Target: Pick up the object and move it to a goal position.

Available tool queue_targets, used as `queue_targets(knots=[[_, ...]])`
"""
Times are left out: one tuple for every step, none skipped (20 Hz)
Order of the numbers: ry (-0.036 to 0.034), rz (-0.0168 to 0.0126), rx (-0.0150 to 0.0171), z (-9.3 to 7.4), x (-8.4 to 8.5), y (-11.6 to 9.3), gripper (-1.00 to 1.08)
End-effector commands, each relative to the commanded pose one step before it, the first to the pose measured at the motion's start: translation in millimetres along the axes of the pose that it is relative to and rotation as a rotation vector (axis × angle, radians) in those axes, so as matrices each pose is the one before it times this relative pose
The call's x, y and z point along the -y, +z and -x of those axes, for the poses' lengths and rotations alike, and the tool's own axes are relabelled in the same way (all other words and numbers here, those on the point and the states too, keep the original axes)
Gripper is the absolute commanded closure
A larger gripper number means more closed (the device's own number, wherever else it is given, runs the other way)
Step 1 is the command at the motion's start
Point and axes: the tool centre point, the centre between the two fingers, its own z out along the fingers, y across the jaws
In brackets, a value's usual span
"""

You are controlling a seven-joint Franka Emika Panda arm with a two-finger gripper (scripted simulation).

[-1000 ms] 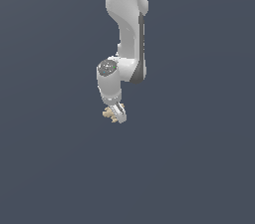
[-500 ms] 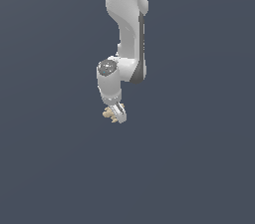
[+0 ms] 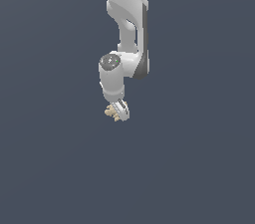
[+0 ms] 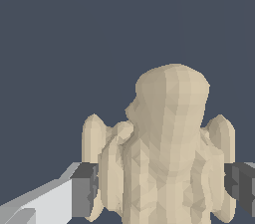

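The object point(image 4: 167, 158) is a tan lumpy thing with stubby ridged lobes, and it fills much of the wrist view. Dark grey pads point(image 4: 84, 188) press against it from both sides, so my gripper point(image 4: 162, 188) is shut on it. In the exterior view the white arm reaches down from above, and my gripper point(image 3: 118, 111) carries the object point(image 3: 110, 113), whose tan lobes stick out toward the exterior view's left. Most of the object is hidden behind the fingers there.
Plain dark grey-blue background point(image 3: 199, 168) surrounds the arm in both views. No other objects, containers or edges show.
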Motion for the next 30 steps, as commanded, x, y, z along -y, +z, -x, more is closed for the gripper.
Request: queue_targets(knots=[[-0.00039,-0.00076,-0.00040,5.95,6.12,-15.30,1.08],[0.00035,0.00058,0.00013,2.69,2.68,-6.96,1.08],[0.00000,0.00000,0.00000,3.05,2.95,-7.80,1.08],[0.00032,0.00061,0.00000,3.08,3.08,-8.02,1.08],[0.00000,0.00000,0.00000,3.40,3.31,-8.79,1.08],[0.00029,0.00062,-0.00010,3.44,3.45,-9.01,1.08],[0.00000,0.00000,0.00000,3.72,3.65,-9.72,1.08],[0.00039,0.00086,-0.00024,3.72,3.79,-9.84,1.08],[0.00000,0.00000,0.00000,4.00,3.95,-10.56,1.08],[0.00037,0.00084,-0.00032,3.95,4.04,-10.50,1.08],[0.00018,0.00042,-0.00018,4.06,4.10,-10.82,1.08],[0.00018,0.00042,-0.00018,4.07,4.13,-10.86,1.08],[0.00000,0.00000,0.00000,4.08,4.08,-10.90,1.08],[0.00035,0.00085,-0.00034,3.92,4.10,-10.47,1.08],[0.00000,0.00000,0.00000,3.99,4.02,-10.70,1.08],[0.00023,0.00062,-0.00018,3.88,4.05,-10.34,1.08],[0.00000,0.00000,0.00000,3.92,3.97,-10.53,1.08],[0.00020,0.00065,-0.00008,3.81,4.05,-10.14,1.08],[0.00000,0.00000,0.00000,3.87,3.95,-10.38,1.08],[0.00013,0.00067,0.00011,3.76,4.08,-9.94,1.08],[0.00000,0.00000,0.00000,3.83,3.94,-10.25,1.08],[0.00000,0.00000,0.00000,3.81,3.94,-10.19,1.08],[-0.00005,0.00053,0.00043,3.69,4.10,-9.73,1.08],[0.00000,0.00000,0.00000,3.76,3.94,-10.06,1.08],[0.00000,0.00000,0.00000,3.74,3.94,-10.00,1.08],[-0.00016,0.00038,0.00056,3.63,4.10,-9.58,1.08],[0.00000,0.00000,0.00000,3.68,3.94,-9.85,1.08],[-0.00026,0.00036,0.00072,3.51,4.07,-9.27,1.08],[0.00000,0.00000,0.00000,3.44,3.75,-9.23,1.08],[-0.00025,0.00023,0.00060,3.22,3.76,-8.56,1.08]])
